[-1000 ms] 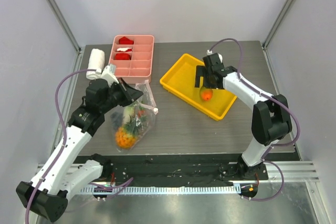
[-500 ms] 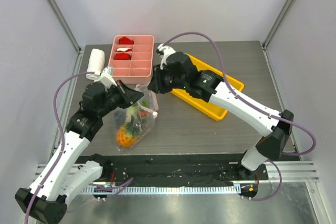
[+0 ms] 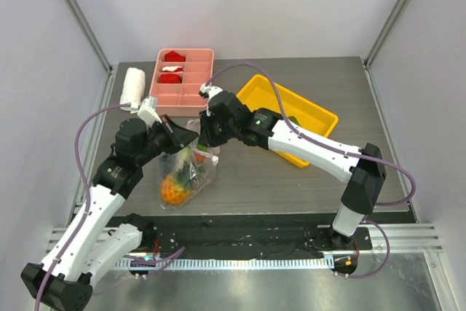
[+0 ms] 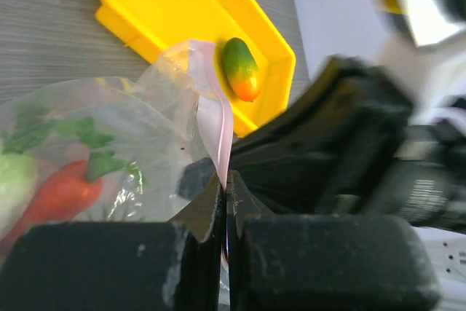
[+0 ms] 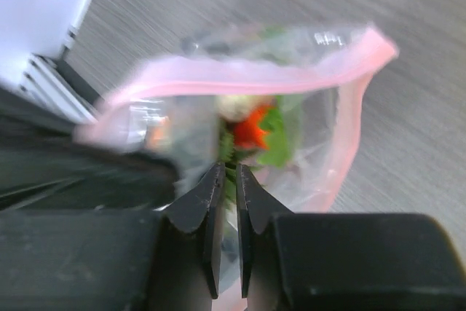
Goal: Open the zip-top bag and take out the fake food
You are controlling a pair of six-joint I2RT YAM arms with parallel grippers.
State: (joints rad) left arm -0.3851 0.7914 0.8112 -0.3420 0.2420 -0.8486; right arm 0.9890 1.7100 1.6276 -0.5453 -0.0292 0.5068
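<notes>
The clear zip-top bag (image 3: 191, 176) hangs near the table's left middle, its mouth held up. My left gripper (image 3: 189, 135) (image 4: 226, 176) is shut on the pink zip strip (image 4: 212, 118). A pineapple (image 3: 172, 191), a carrot (image 4: 58, 194) (image 5: 251, 129) and green leaves lie inside the bag. My right gripper (image 3: 202, 140) (image 5: 228, 169) is at the bag's mouth (image 5: 247, 74). Its jaws are nearly together. An orange-green mango (image 4: 240, 69) lies in the yellow tray (image 3: 309, 118) (image 4: 167, 5).
A pink divided tray (image 3: 195, 91) with red-and-white pieces stands at the back left, and a rolled white towel (image 3: 132, 84) lies to its left. The yellow tray sits right of the bag, with the right arm stretched across it.
The right arm swung from the yellow tray, where the mango now lies, over to the bag's mouth. Its jaws went from wide open to nearly together. The left gripper kept hold of the zip strip.
</notes>
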